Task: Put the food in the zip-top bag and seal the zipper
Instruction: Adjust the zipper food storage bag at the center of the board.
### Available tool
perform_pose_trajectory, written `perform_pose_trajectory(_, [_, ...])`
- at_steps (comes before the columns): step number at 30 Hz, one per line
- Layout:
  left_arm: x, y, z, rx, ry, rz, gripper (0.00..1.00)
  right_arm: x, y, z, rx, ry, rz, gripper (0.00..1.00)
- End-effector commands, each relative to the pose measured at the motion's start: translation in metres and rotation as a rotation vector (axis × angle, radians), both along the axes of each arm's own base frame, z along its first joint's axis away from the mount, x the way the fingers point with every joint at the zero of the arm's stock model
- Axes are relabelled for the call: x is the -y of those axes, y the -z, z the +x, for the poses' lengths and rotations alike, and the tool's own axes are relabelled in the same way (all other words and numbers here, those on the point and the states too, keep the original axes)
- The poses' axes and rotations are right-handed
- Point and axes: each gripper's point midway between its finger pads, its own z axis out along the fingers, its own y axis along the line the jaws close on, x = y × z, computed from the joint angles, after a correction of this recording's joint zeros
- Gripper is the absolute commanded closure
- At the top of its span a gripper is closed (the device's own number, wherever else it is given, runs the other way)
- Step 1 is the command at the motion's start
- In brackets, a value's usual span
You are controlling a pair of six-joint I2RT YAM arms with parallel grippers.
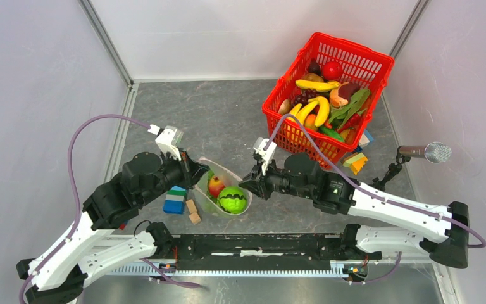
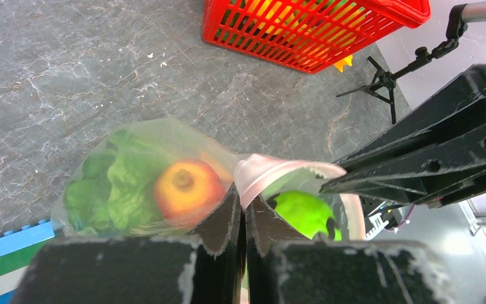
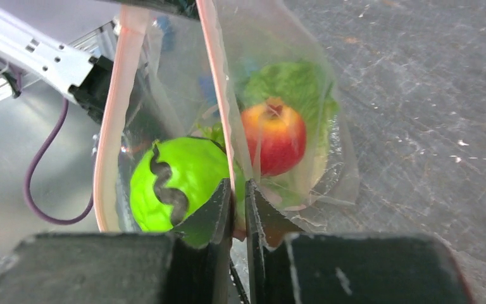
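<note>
A: Basket first?
B: Yes, the red mesh basket (image 1: 329, 95), heaped with toy produce, sits at one o'clock on the table.
A: And the zip-top bag (image 1: 226, 172)?
B: At seven o'clock from it, mouth gaping, between the arms. The left gripper (image 2: 243, 201), at its nine o'clock, has its fingers pressed together on the zipper (image 2: 272, 168). The right gripper (image 3: 239, 190), at three o'clock, pinches the same pink strip.
A: Inside?
B: The lettuce (image 2: 111, 183), green round fruit (image 3: 177, 183) and red apple (image 3: 273, 136).
</note>
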Motion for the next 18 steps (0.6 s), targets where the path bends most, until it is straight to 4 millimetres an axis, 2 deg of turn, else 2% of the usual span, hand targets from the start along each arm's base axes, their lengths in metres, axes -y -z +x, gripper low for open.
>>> perform_pose_trajectory(1, [0.001, -0.021, 0.005, 0.050, -0.014, -0.047, 0.92, 0.014, -0.055, 0.028, 0.116, 0.154, 0.054, 0.92])
perform_pose_trajectory(4, [0.002, -0.024, -0.002, 0.054, 0.039, -0.010, 0.91, 0.031, -0.091, 0.049, 0.196, 0.285, 0.075, 1.00])
perform_pose_trajectory(5, [0.003, -0.025, -0.004, 0.051, 0.058, 0.002, 0.91, 0.034, -0.104, 0.052, 0.224, 0.304, 0.089, 1.00])
perform_pose_trajectory(9, [0.011, -0.024, -0.016, 0.021, 0.162, 0.048, 0.90, 0.031, -0.137, 0.057, 0.289, 0.302, 0.107, 1.00])
perform_pose_trajectory(12, [0.016, -0.014, -0.021, -0.029, 0.204, 0.090, 0.90, 0.018, -0.137, 0.062, 0.303, 0.278, 0.059, 1.00])
perform_pose_trajectory(15, [0.023, -0.009, -0.025, -0.059, 0.246, 0.098, 0.91, 0.012, -0.121, 0.078, 0.300, 0.321, -0.090, 1.00])
perform_pose_trajectory(18, [0.024, -0.012, -0.026, -0.061, 0.252, 0.091, 0.91, 0.015, -0.107, 0.092, 0.303, 0.385, -0.189, 1.00])
